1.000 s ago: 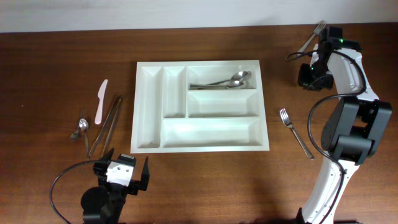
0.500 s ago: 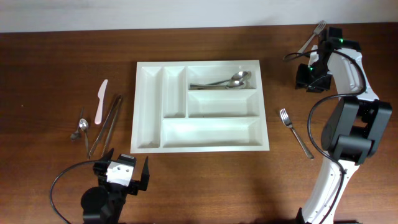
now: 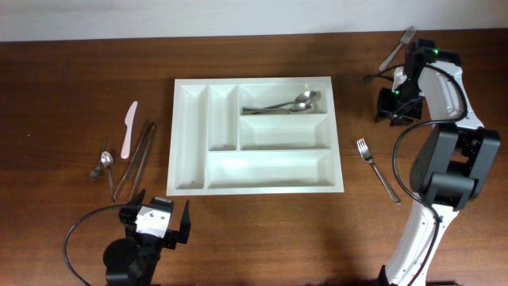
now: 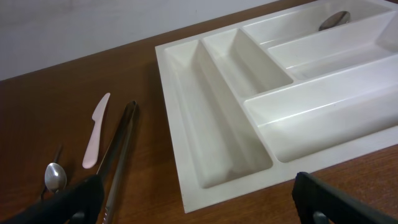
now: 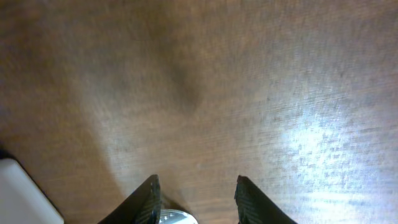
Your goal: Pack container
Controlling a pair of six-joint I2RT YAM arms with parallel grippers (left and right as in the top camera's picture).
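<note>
The white cutlery tray (image 3: 190, 143) lies mid-table with two spoons (image 3: 290, 104) in its upper right compartment. One fork (image 3: 377, 168) lies right of the tray, and another fork (image 3: 397, 48) lies at the far right back. My right gripper (image 3: 391, 107) hovers between the two forks. In the right wrist view its fingers (image 5: 196, 202) are apart over bare wood. A small shiny bit (image 5: 171, 218) shows between them at the frame's edge, and I cannot tell what it is. My left gripper (image 3: 159, 226) is open and empty at the front left. It faces the tray (image 4: 217, 143).
Left of the tray lie a pale pink knife (image 3: 128, 129), metal tongs (image 3: 135, 159) and a small spoon (image 3: 104, 161). They also show in the left wrist view: knife (image 4: 95, 130), tongs (image 4: 118, 155), spoon (image 4: 55, 177). A white edge (image 5: 22, 196) shows at the right wrist view's lower left.
My right gripper has shifted slightly left and toward the front, away from the back fork. The left arm and the cutlery have not moved.
</note>
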